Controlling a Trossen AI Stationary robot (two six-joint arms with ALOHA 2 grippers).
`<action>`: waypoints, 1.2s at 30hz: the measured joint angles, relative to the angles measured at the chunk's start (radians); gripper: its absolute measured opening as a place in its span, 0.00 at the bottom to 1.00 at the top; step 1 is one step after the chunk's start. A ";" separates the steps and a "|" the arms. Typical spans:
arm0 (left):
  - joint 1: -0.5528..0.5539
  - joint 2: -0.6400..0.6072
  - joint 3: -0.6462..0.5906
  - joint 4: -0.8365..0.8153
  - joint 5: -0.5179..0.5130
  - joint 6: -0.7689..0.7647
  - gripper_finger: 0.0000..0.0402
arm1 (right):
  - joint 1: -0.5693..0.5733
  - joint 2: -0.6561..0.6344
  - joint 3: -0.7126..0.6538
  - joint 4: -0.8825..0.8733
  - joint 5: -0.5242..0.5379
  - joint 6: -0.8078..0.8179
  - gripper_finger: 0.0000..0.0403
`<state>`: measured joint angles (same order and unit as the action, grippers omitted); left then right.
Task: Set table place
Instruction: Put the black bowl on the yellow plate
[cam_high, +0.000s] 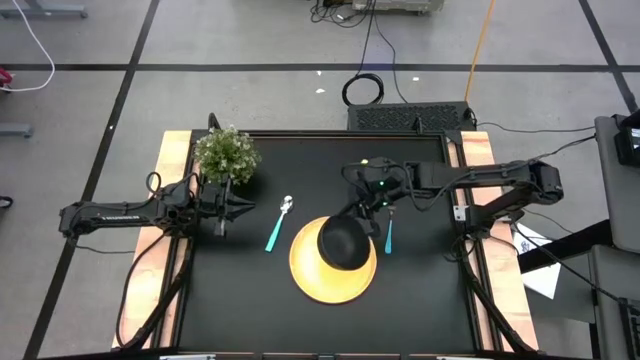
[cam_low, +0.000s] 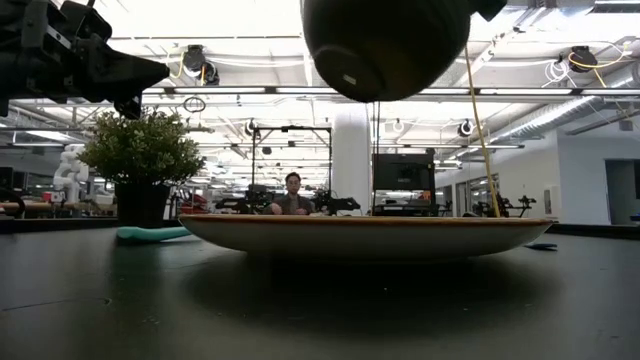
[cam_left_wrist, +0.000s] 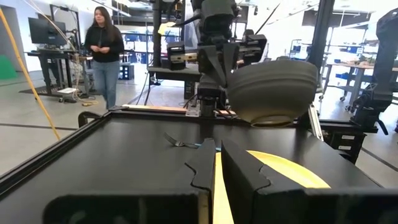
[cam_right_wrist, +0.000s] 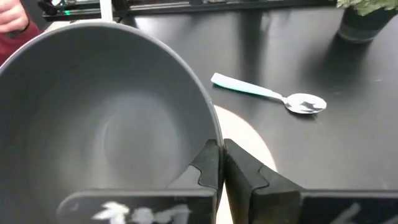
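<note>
The black bowl (cam_high: 343, 243) hangs tilted above the round yellow plate (cam_high: 333, 275), which lies flat on the black table (cam_high: 250, 300); the low view shows the bowl (cam_low: 385, 45) clear of the plate (cam_low: 365, 235). My right gripper (cam_right_wrist: 219, 163) is shut on the bowl's rim. The teal-handled spoon (cam_high: 278, 225) lies left of the plate and the teal-handled fork (cam_high: 389, 235) lies right of it. My left gripper (cam_high: 243, 208) is shut and empty, held above the table beside the potted plant (cam_high: 227, 153), its fingers (cam_left_wrist: 249, 177) pointing toward the plate. My right gripper pinches the bowl's rim (cam_right_wrist: 211, 134) on the side toward the table's far right, one finger inside the bowl and one outside. The fingers come slanting down from the far right. The bowl is lifted clear of the plate and tilted, its opening turned toward the gripper.
The green potted plant (cam_low: 143, 165) stands at the table's far left. Wooden strips (cam_high: 172, 160) run along the two short sides. A person (cam_left_wrist: 106, 53) stands in the room beyond the table. Bare black table lies in front of the plate (cam_high: 330, 330).
</note>
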<state>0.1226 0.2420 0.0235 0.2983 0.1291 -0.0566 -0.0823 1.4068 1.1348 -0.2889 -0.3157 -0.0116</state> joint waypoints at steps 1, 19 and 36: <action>0.000 0.000 0.000 0.001 0.000 0.000 0.08 | 0.005 0.012 0.009 -0.004 0.000 0.001 0.00; 0.000 0.000 0.000 -0.001 0.000 -0.001 0.08 | 0.021 0.177 0.200 -0.240 0.013 0.036 0.00; 0.000 0.000 0.000 -0.001 0.000 -0.001 0.08 | 0.065 0.223 0.199 -0.351 0.166 0.080 0.00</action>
<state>0.1226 0.2420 0.0235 0.2970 0.1289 -0.0574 -0.0177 1.6302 1.3342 -0.6394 -0.1493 0.0682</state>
